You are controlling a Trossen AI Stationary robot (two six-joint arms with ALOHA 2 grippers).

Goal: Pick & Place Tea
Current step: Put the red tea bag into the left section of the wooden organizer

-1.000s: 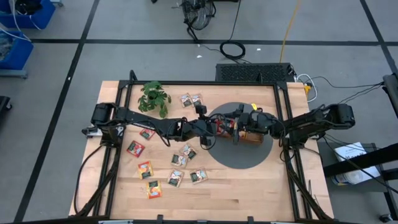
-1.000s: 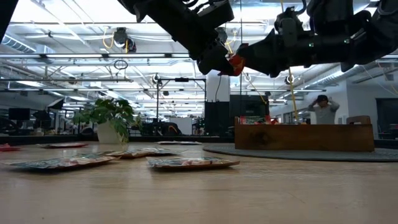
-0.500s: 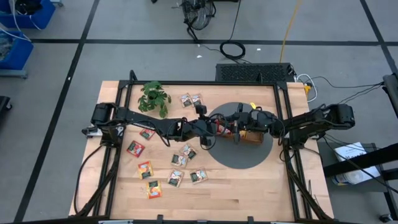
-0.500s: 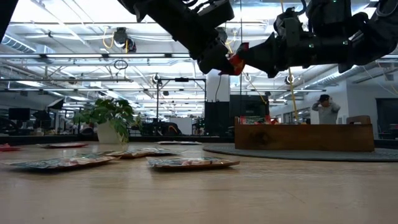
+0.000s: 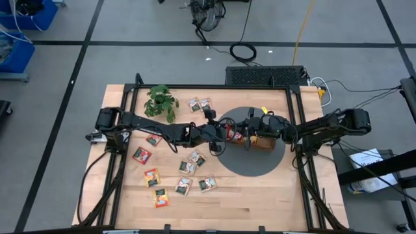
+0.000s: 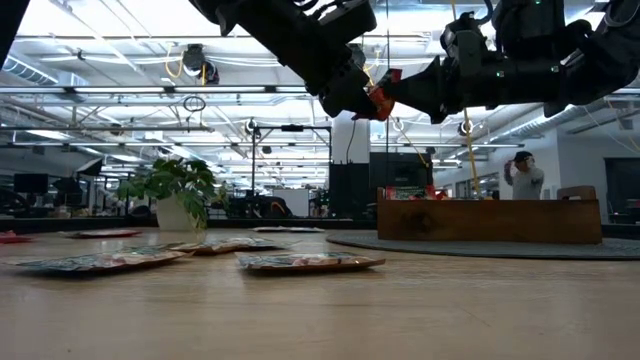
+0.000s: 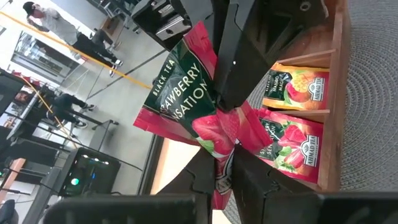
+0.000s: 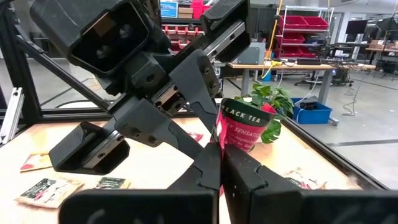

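Tea sachet, the red strawberry one, is hanging in the air between both arms, just left of the tray and above the mat. You are watching the right gripper, wide a second ago, now pinching the sachet's edge, while the left gripper is still clamping it. Judging by that, a handover is under way; the left gripper's release looks next.
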